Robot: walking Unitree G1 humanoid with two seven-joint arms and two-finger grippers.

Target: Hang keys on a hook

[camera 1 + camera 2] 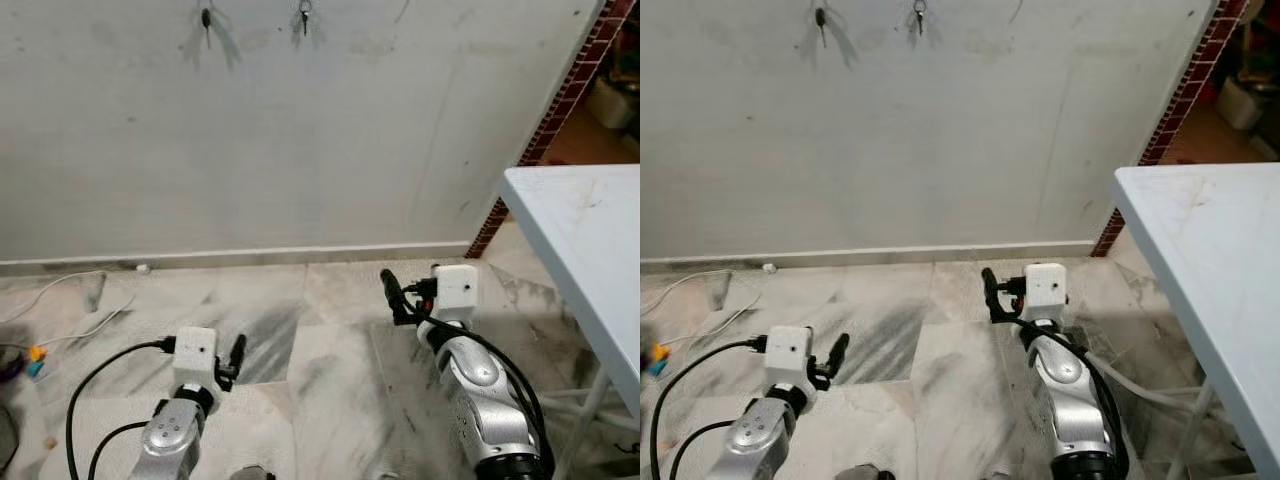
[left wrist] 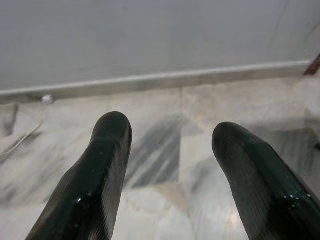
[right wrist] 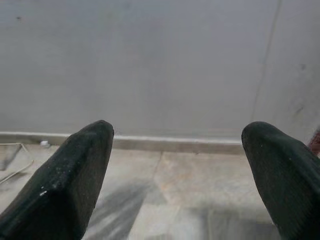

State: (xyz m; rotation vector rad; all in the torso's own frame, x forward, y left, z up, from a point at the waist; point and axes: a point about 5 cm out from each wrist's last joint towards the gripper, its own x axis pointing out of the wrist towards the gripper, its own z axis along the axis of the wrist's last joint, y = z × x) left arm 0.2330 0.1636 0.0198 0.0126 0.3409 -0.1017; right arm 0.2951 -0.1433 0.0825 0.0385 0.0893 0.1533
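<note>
Metal keys (image 1: 304, 17) far above both fingers (image 2: 107, 165)

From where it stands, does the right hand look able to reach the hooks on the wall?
Probably not yet. The hooks sit high on the wall, while the right hand is only at about table height, open and empty. Nothing blocks the way; the arm would have to lift and close in.

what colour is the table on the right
White or very pale blue-white; the table shows best in the right eye view.
</note>
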